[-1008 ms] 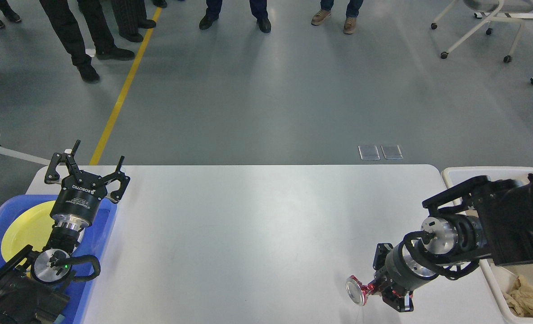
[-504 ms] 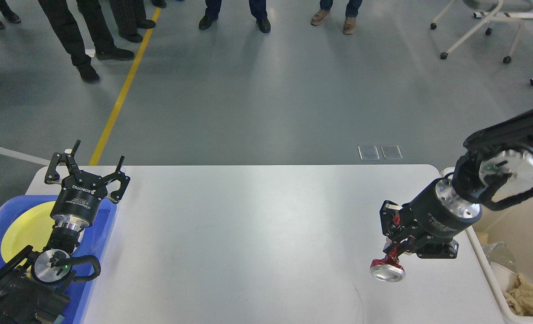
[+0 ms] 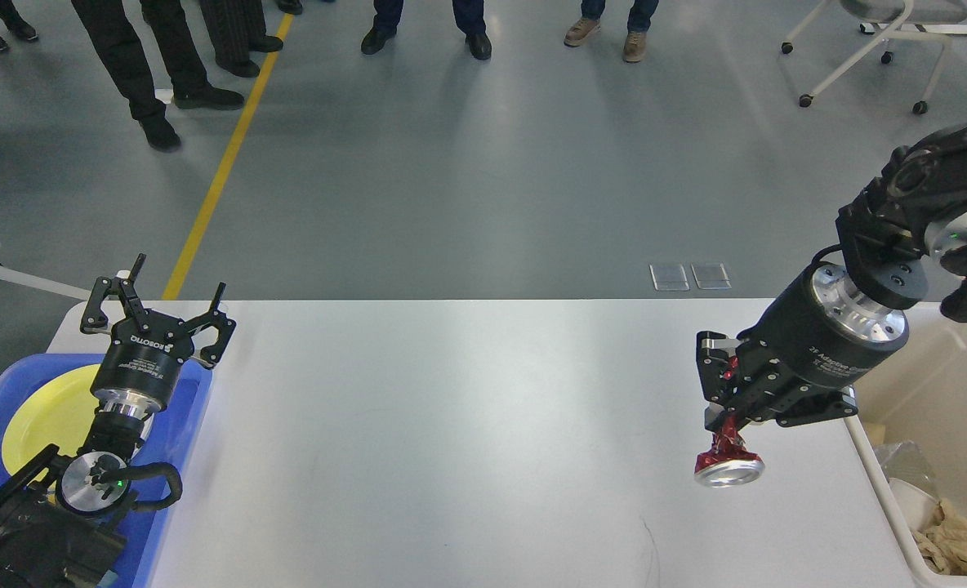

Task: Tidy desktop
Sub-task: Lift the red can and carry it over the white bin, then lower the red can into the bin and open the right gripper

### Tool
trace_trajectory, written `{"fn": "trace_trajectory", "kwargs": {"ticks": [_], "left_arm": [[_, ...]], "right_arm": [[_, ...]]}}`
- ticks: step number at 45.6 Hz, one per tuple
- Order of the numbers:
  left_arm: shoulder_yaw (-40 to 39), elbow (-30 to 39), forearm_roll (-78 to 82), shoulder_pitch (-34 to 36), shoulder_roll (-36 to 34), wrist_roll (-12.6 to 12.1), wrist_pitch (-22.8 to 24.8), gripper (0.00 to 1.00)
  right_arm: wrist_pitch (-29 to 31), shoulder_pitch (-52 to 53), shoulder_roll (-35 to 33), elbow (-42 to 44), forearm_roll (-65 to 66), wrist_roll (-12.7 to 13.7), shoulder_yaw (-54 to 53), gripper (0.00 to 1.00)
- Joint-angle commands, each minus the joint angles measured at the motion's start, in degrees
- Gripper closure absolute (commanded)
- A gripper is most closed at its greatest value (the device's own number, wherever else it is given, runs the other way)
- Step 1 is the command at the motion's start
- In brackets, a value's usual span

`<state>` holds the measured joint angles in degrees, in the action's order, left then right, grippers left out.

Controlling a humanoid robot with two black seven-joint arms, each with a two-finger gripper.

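Observation:
The desktop [image 3: 467, 425] is a wide white tabletop that fills the lower half of the head view. My right gripper [image 3: 727, 429] hangs above its right part, shut on a crushed red can [image 3: 727, 464] that dangles with its silver end facing down, lifted off the surface. My left gripper [image 3: 157, 306] stands open over the table's far left corner, nothing between its fingers, just behind a blue tray [image 3: 181, 425].
The blue tray holds a yellow plate [image 3: 46, 416] under my left arm. A beige bin [image 3: 953, 384] with crumpled paper and scraps stands off the table's right edge. People's legs and a yellow floor line lie beyond the table; a wheeled chair [image 3: 875, 49] at far right.
My right arm has risen and swung right towards the bin, lifting the red can from near the table's front edge. The left arm has stayed still.

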<state>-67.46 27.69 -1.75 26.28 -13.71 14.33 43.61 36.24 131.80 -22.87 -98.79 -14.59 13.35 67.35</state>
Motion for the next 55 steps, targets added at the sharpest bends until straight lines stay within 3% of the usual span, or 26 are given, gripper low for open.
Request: {"fn": "trace_trajectory", "kwargs": {"ticks": [1, 10, 17, 20, 26, 30, 41, 55], "left_arm": [[-0.04, 0.0, -0.01, 0.0, 0.0, 0.0, -0.02, 0.04], [0.05, 0.0, -0.01, 0.0, 0.0, 0.0, -0.02, 0.04], [0.05, 0.0, -0.01, 0.0, 0.0, 0.0, -0.02, 0.04], [-0.04, 0.0, -0.01, 0.0, 0.0, 0.0, -0.02, 0.04], [0.05, 0.0, -0.01, 0.0, 0.0, 0.0, -0.02, 0.04], [-0.04, 0.0, 0.08, 0.0, 0.0, 0.0, -0.02, 0.04], [-0.04, 0.0, 0.08, 0.0, 0.0, 0.0, -0.02, 0.04], [-0.04, 0.0, -0.01, 0.0, 0.0, 0.0, -0.02, 0.04]], "right_arm": [[-0.38, 0.04, 0.02, 0.17, 0.08, 0.01, 0.5, 1.0], [-1.52, 0.21, 0.02, 1.23, 0.35, -1.04, 4.54, 1.0], [-2.05, 0.39, 1.16, 3.07, 2.36, -9.3, 11.74, 1.0], [-2.13, 0.39, 1.25, 3.78, 4.3, -11.15, 14.03, 1.0], [-4.5, -0.57, 0.29, 7.02, 4.66, -10.98, 17.46, 1.0], [-7.32, -6.01, -4.19, 12.64, 4.74, -10.89, 20.19, 1.0], [-10.22, -27.1, -12.28, 35.48, 4.66, -10.89, 18.26, 1.0], [-11.1, -58.38, -16.06, 65.37, 4.74, -10.8, 0.34, 1.0]]}}
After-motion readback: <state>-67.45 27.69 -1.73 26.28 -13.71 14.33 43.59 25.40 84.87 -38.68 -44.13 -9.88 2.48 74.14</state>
